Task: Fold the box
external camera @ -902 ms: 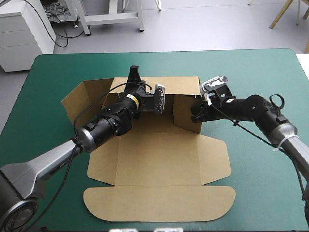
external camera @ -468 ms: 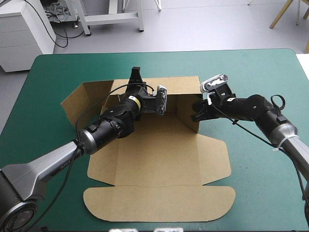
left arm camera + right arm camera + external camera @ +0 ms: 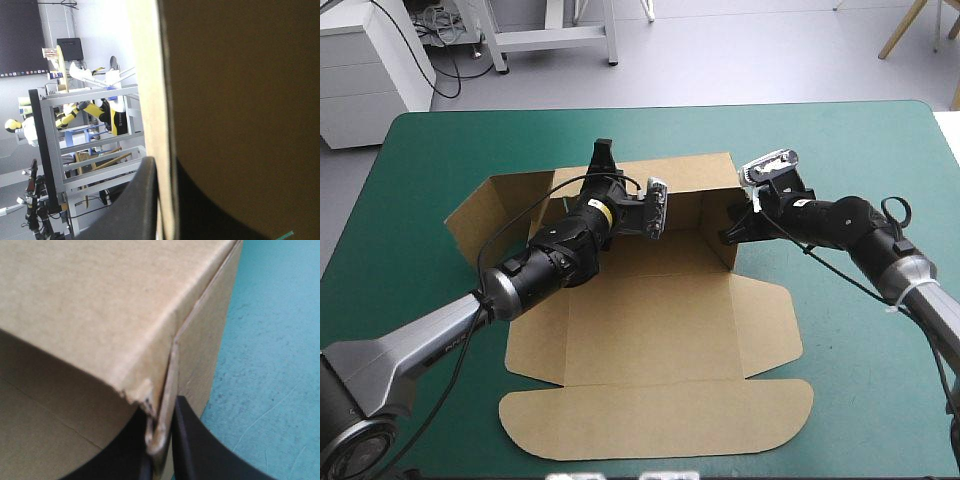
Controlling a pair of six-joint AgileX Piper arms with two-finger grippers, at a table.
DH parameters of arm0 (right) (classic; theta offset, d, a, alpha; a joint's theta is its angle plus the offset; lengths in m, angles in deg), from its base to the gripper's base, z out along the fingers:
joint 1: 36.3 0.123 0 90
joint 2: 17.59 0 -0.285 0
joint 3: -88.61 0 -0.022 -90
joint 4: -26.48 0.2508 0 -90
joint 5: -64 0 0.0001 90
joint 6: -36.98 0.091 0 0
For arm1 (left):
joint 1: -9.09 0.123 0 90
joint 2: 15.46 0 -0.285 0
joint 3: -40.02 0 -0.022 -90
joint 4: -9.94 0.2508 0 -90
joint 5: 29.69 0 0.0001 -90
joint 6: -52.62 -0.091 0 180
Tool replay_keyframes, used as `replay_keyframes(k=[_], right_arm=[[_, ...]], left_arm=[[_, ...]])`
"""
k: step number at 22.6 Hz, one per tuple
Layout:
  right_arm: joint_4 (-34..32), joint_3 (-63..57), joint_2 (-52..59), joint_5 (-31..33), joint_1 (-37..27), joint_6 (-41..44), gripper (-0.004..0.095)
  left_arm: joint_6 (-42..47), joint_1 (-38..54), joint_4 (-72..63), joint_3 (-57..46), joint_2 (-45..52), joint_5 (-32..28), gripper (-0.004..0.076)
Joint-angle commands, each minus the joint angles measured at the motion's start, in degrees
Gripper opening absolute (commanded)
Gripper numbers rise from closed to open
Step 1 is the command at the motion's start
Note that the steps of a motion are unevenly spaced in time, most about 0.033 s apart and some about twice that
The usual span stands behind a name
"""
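A smooth pale grey floor point(image 3: 720, 60) lies beyond the bench point(image 3: 860, 400) with its teal-green cover. Well ahead of the left gripper point(image 3: 602, 158) and off to its left stands a white cabinet with drawers point(image 3: 365, 75), with black cables point(image 3: 445, 55) beside it. Straight ahead of that gripper rise the pale grey metal legs of a frame point(image 3: 555, 35). Far beyond the right gripper point(image 3: 728, 234), light wooden legs point(image 3: 910, 30) slant on the floor.

Plain brown box point(image 3: 650, 330), paler cut edges, teal-green cover point(image 3: 860, 150), black fingers point(image 3: 195, 452).
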Motion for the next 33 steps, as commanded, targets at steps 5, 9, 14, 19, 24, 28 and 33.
replay_keyframes(k=[5, 9, 14, 19, 24, 28, 33], right_arm=[[3.85, 1.95, 2.46, -3.50, 0.17, -0.96, -0.0019], [4.10, 1.95, 2.46, -3.59, 0.17, -0.40, -0.0019], [4.49, 1.95, 2.46, -4.65, 0.17, 0.30, -0.0019], [4.49, 1.95, 2.46, -5.01, 0.17, 0.42, -0.0019], [4.33, 1.95, 2.46, -5.01, 0.17, 1.14, -0.0019], [4.33, 1.95, 2.46, -5.01, 0.17, 1.39, -0.0019], [4.06, 1.95, 2.46, -5.01, 0.05, 2.04, -0.0019]], left_arm=[[1.07, -1.53, -6.75, 0.06, 5.44, -7.14, 0.0217], [1.07, -2.04, -11.87, 0.06, 7.45, -5.60, 0.0462], [1.07, -7.43, -11.83, 0.06, 10.73, -4.29, 0.0463], [6.45, -10.83, -17.16, 0.37, 14.62, -1.10, 0.0463], [7.38, -10.68, -29.70, 9.94, 15.01, 10.11, 0.0446], [10.02, -8.10, -30.26, 17.20, 14.91, 16.46, 0.0426], [10.48, 2.41, -33.53, 25.68, 14.22, 26.45, 0.0416]])
